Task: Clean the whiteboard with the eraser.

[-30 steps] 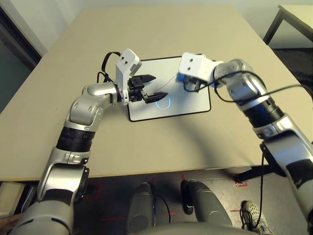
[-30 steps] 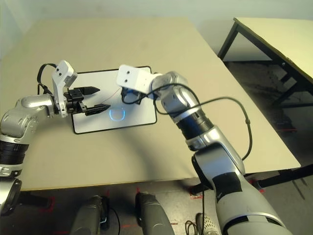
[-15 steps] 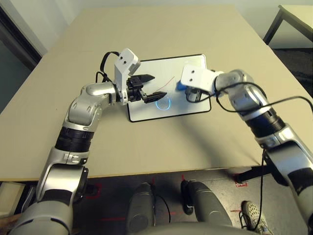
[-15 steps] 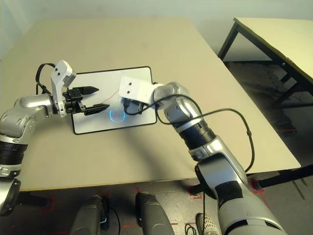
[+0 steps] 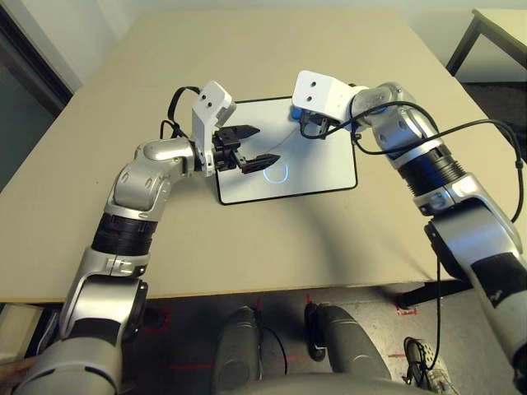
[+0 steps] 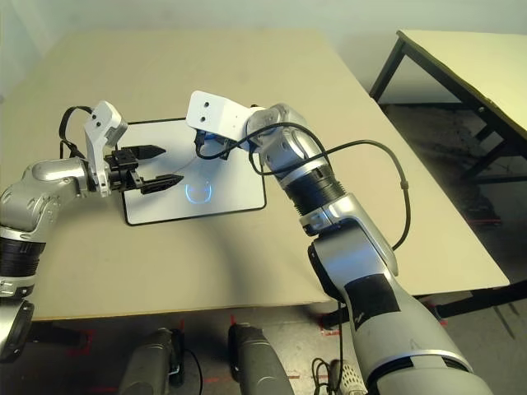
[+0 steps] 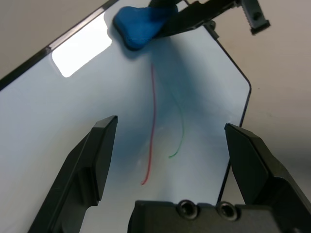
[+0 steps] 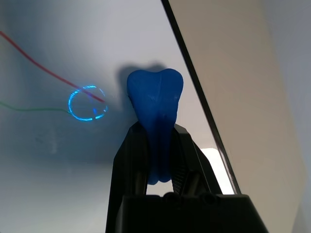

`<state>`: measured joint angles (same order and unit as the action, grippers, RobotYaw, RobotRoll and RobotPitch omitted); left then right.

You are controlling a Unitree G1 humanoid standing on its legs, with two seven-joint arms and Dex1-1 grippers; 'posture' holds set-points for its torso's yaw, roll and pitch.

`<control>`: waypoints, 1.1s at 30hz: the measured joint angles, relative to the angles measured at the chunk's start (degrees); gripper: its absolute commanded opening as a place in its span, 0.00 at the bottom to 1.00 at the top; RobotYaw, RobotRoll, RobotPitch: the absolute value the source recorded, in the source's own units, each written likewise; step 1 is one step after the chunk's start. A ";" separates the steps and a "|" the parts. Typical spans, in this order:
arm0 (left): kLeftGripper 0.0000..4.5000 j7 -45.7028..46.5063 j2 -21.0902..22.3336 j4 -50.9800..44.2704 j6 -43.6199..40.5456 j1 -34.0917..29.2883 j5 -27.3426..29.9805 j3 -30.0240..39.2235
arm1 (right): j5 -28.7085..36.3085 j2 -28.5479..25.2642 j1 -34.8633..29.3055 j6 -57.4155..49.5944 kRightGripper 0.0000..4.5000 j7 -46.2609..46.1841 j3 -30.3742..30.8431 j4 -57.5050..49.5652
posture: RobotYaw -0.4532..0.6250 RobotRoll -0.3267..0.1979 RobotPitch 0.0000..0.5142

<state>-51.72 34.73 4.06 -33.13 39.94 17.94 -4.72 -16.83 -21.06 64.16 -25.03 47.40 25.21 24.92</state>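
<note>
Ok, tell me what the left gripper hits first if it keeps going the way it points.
Probably the whiteboard itself: the open left gripper looks down along the red line, and the eraser held by the right gripper lies farther on.

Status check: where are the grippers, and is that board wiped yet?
Right gripper shut on eraser, at whiteboard's far edge. Left gripper open, empty, above board. Red line and green line unwiped. Nothing in the way.
</note>
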 measured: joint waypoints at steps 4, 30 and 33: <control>1.00 0.05 0.31 -0.63 -0.28 -0.29 0.04 0.14 | 0.09 -2.34 -9.35 -5.28 0.13 4.20 0.60 -13.35 | 0.41 0.62 0.25; 1.00 -0.12 0.27 -0.40 -0.14 -0.10 -0.01 0.25 | 0.59 0.08 -3.08 -3.72 0.13 -0.78 -1.47 -4.38 | 0.41 0.62 0.24; 1.00 -0.13 0.41 -0.47 -0.21 -0.11 0.00 0.28 | 0.58 -1.06 -9.15 -6.73 0.13 1.99 -0.74 -12.31 | 0.41 0.62 0.24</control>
<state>-51.85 35.13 3.59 -33.33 39.83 17.94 -4.43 -16.25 -22.12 55.01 -31.76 49.40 24.47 12.61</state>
